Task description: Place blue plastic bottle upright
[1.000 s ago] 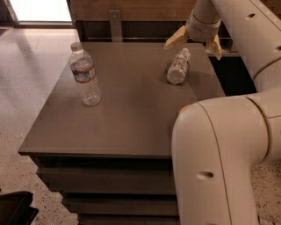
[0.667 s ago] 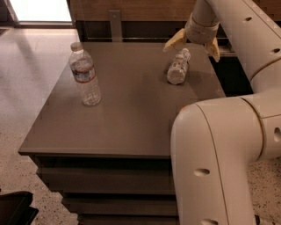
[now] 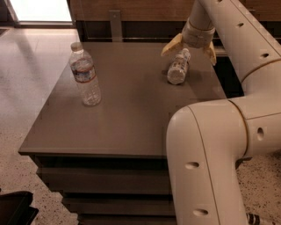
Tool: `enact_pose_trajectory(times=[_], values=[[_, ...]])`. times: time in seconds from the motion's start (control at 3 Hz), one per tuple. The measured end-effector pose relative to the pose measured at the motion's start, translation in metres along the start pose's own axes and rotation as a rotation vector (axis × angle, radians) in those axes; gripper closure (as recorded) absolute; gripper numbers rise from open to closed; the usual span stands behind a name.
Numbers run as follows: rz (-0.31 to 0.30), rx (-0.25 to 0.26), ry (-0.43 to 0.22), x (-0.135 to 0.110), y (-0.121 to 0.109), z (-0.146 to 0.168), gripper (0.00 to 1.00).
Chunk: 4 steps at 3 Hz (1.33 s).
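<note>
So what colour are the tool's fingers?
Yellowish tan; the tool hovers over the lying blue plastic bottle, camera view.

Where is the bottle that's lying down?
The lying bottle is at the table's far right, under the open hand, apart from the standing bottle at left.

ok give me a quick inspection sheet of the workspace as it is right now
surface: dark table, flat top, two bottles on it
job's things: blue plastic bottle lying on its side near the far right corner, cap end towards the far edge, not yet upright
clutter: clear bottle with blue-and-red label standing upright on the left side, well apart from the other bottle
grippers: gripper open, over the cap end of the lying bottle, one finger out to each side, not closed on it
cables: nothing seen
surroundings: pale speckled floor to the left, wood panelling behind the table
</note>
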State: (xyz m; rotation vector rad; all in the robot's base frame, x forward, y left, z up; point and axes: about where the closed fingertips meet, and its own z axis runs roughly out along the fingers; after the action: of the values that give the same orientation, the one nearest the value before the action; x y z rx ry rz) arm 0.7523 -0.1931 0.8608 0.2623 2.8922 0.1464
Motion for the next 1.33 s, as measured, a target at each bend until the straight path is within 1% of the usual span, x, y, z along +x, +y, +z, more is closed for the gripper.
enact_pose_trajectory(times=[1.0, 1.33], values=[[-0.024, 0.017, 0.049, 0.003, 0.006, 0.018, 0.0], [-0.025, 0.025, 0.062, 0.004, 0.007, 0.024, 0.08]])
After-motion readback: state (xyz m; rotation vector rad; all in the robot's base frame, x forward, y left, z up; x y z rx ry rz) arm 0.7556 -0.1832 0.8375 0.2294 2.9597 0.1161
